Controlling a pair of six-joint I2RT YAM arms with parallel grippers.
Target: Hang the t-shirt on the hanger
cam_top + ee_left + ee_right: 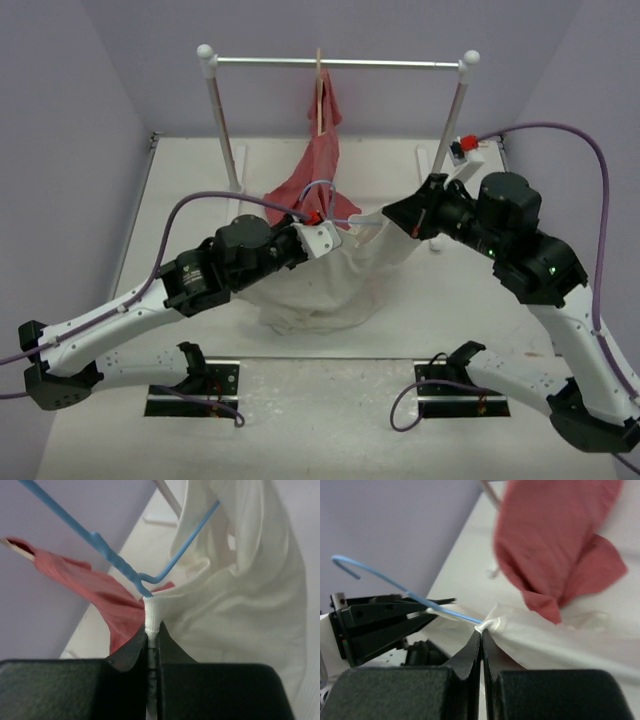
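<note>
The t-shirt [325, 290] is held spread between the two pincers over the middle of the bench [180, 190]. Its upper edge hangs slack and its body sags low in folds. The left pincer [150, 639] is clenched on a bunched, ribbed edge of the t-shirt, just under the twisted neck of the hanger [116, 560]. From that neck the hook is seen rising free to the upper left, while one wire arm runs up into the cloth. The right pincer [481, 636] is clenched on a small tuck of the t-shirt where the blue wire passes out of sight; whether the wire is gripped as well cannot be told from this blurred view. A red garment [315, 178] hangs from the rack [340, 63], and its lower end lies just behind the slack edge. The right pincer is seen near the rack's right post. Bare bench shows left of the t-shirt and along its near side.
</note>
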